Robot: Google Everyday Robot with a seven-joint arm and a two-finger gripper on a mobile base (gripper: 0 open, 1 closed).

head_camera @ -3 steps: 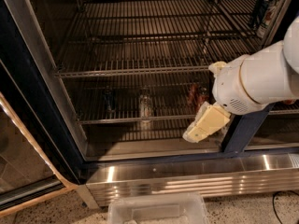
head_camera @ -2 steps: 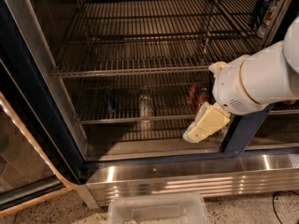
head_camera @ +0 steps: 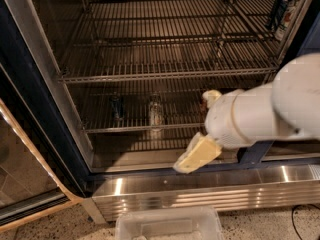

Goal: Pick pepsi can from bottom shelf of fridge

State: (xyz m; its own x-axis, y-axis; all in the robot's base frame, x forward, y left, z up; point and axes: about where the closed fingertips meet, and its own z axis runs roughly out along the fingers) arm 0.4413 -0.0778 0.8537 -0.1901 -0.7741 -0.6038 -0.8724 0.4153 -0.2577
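The pepsi can [head_camera: 116,107] stands on the bottom shelf [head_camera: 98,129] of the fridge [head_camera: 210,190], just left of a clear bottle [head_camera: 155,113]. The gripper [head_camera: 197,154] hangs out front, down right of the bottle, well apart from the can. The gripper is open.

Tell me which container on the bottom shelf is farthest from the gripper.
The small dark blue can, leftmost; the clear bottle stands nearer the cream gripper, low at centre-right.

My arm [head_camera: 270,109] comes in from the right side, big and white, and reaches to the left. At its end the gripper [head_camera: 198,154] hangs low near the middle of my view, pale yellow, tilted down and left.
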